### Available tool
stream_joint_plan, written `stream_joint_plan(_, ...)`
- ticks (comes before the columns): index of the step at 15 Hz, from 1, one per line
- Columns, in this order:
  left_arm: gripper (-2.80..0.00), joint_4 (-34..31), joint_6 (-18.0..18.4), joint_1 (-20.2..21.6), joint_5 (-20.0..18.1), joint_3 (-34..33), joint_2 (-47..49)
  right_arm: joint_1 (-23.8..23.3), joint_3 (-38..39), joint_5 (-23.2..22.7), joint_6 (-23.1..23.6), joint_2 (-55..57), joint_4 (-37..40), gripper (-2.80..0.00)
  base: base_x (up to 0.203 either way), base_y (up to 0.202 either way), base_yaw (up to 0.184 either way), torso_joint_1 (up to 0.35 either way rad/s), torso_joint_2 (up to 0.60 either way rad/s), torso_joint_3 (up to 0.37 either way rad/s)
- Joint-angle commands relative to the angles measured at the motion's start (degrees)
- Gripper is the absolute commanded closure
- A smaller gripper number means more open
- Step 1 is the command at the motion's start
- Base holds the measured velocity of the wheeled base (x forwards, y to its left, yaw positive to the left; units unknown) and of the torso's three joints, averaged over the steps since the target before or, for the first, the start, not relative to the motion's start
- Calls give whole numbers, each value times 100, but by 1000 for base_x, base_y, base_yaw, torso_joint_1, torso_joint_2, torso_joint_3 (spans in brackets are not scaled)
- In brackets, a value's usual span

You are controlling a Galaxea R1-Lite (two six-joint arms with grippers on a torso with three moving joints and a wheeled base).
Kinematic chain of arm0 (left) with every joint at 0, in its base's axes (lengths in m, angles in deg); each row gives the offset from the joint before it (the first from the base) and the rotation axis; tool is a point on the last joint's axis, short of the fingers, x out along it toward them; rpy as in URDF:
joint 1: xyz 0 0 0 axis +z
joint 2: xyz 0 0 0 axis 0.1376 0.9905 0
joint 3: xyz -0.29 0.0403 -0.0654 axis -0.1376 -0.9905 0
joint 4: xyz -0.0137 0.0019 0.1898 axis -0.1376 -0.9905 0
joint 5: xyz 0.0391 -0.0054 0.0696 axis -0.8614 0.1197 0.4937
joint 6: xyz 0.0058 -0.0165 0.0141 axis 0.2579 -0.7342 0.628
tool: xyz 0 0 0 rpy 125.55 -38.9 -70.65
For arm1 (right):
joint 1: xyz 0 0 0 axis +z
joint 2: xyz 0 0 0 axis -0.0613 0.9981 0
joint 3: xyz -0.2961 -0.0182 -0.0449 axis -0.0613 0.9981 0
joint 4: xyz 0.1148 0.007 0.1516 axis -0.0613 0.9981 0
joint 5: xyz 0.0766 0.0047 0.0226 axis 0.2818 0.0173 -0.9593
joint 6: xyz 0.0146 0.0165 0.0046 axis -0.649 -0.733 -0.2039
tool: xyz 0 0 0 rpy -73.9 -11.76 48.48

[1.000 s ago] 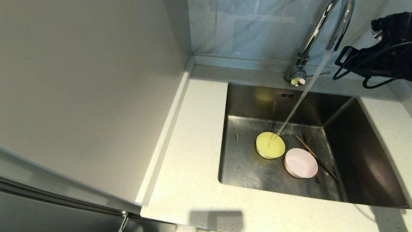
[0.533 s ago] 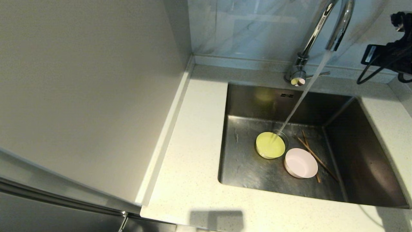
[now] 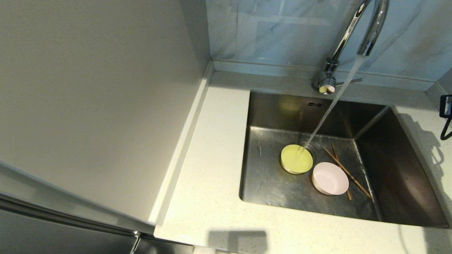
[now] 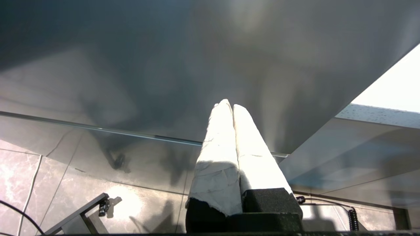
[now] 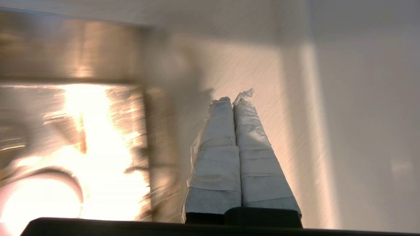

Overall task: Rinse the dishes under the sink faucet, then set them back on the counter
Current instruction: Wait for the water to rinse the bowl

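While water runs from the sink faucet (image 3: 367, 31), all three dishes lie on the floor of the sink (image 3: 268, 183), none yet lifted. Going left to right: the counter (image 3: 212, 169) flanks the basin on its left; the yellow-green bowl (image 3: 296, 158) sits directly under the stream, over the drain area; the pink bowl (image 3: 330, 178) is just beside it, toward the robot; the chopsticks (image 3: 348, 173) lie partly behind that bowl, their long axis running diagonally from the sink's back toward its front right.

The left gripper (image 4: 233, 108) hangs parked below the counter, its wrapped fingers pressed together on nothing. The right gripper (image 5: 234, 101) hovers over the counter at the sink's right side, fingers likewise together and empty. Every dish lies to this gripper's left and lower, so the right arm is judged much the nearer for the coming pick; its fingers must part first.
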Motion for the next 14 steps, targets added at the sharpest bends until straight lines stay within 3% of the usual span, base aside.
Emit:
stream_joint_plan(1,0,4,-2,0,4,0,-18,80,690,-388,-658,-987,-16,0,0,0,0,0,0,0)
stream_joint_plan(4,0,4,-2,0,4,0,-18,234,1730,-1076,-899,-2061,-646,0,0,0,0,0,0,0)
stream_joint_plan(9,0,4,-2,0,4,0,-18,390,4170,-1924,-239,-3820,-2892,0,0,0,0,0,0,0)
stream_joint_plan(11,0,4,-2,0,4,0,-18,588,5188,-1948,-163,-4426,-3250,0,0,0,0,0,0,0)
stream_joint_plan(14,0,4,-2,0,4,0,-18,1365,6379,-1139,-120,-5177,-3380,0,0,0,0,0,0,0)
